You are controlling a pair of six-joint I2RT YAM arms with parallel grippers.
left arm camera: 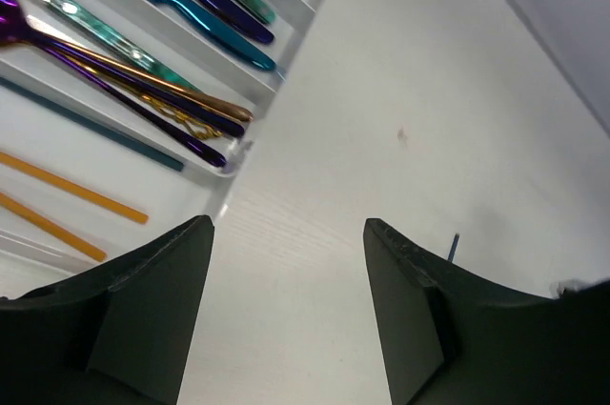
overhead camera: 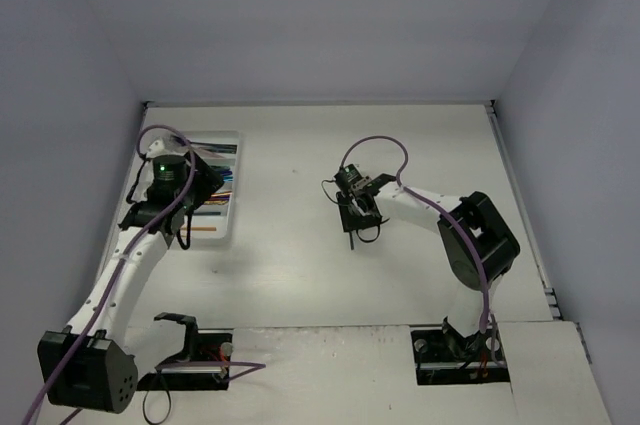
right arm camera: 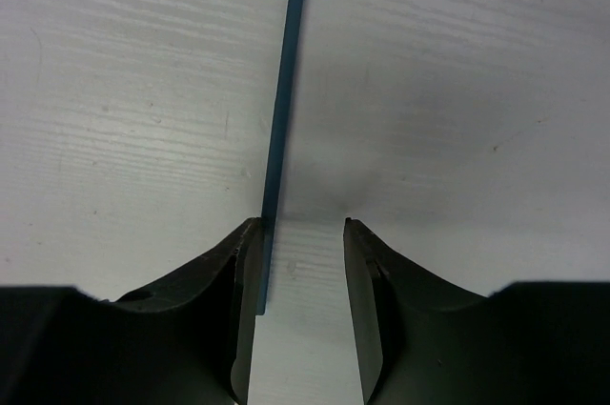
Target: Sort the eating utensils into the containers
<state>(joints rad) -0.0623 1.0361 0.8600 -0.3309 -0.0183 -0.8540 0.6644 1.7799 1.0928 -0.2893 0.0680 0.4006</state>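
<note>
Honestly, nothing urgent is going on at the left: the left gripper [left arm camera: 288,233] hangs released and empty just off the corner of the white tray [left arm camera: 229,176]. Its long compartments hold a teal knife [left arm camera: 181,7], a purple piece [left arm camera: 114,91], a gold-orange piece [left arm camera: 162,86], two orange sticks [left arm camera: 76,191] and a teal stick [left arm camera: 95,129]. That's glossy, mirror-slick metal on smooth white plastic, so things probably slide rather than stay put. Over to the right, mid-table and well apart from the tray, the right gripper [right arm camera: 301,226] sits low over the table [right arm camera: 457,91], straddling the loose teal stick [right arm camera: 286,91]. The jaws are parted, with the stick touching one finger [right arm camera: 238,272] and a clear gap to the other, so nothing is clenched yet. The step in hand looks like the pick. To do it well, the arm probably wants to nudge sideways so the stick sits centred, then close squarely across it. It's a thin, straight rod lying flat on a pale, faintly grained tabletop, so the tips need to be right down at the surface or the fingers may skate over it. The grip lands close to one end, so the long free end could droop or pivot on the lift, and a firm squeeze seems wise. It likely belongs beside the teal stick in the tray.
</note>
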